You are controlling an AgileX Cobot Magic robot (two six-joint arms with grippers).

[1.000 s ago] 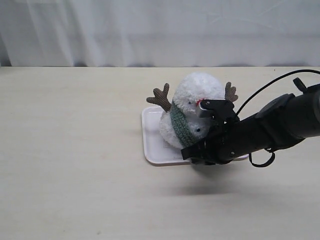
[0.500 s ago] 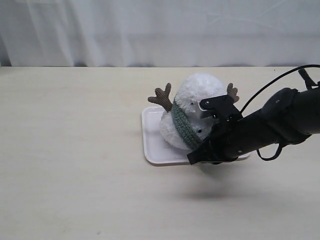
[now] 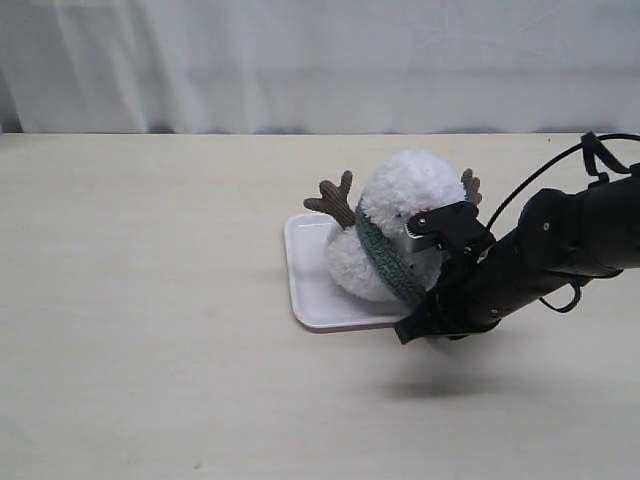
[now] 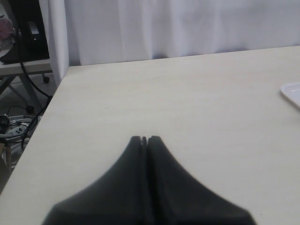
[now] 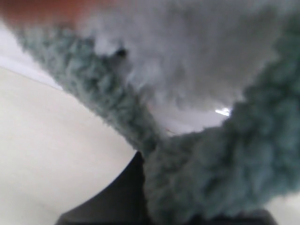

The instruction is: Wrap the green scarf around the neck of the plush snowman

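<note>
The plush snowman (image 3: 400, 195) leans on a white tray (image 3: 305, 270), its brown branch arms sticking out at both sides. The green scarf (image 3: 385, 255) runs round its neck between head and body. My right gripper (image 3: 440, 240) sits against the snowman's front, shut on the scarf. In the right wrist view the fuzzy green scarf (image 5: 220, 168) fills the jaws, with white plush (image 5: 187, 56) close above. My left gripper (image 4: 145, 139) is shut and empty, far from the snowman over bare table.
The tray's corner (image 4: 293, 91) shows at the edge of the left wrist view. The table's side edge and a rack with cables (image 4: 18, 117) lie beyond it. A white curtain (image 3: 320, 60) hangs behind the table.
My right arm has moved right and slightly down, pulling the scarf with it. The snowman has tilted and shifted right on the tray.
</note>
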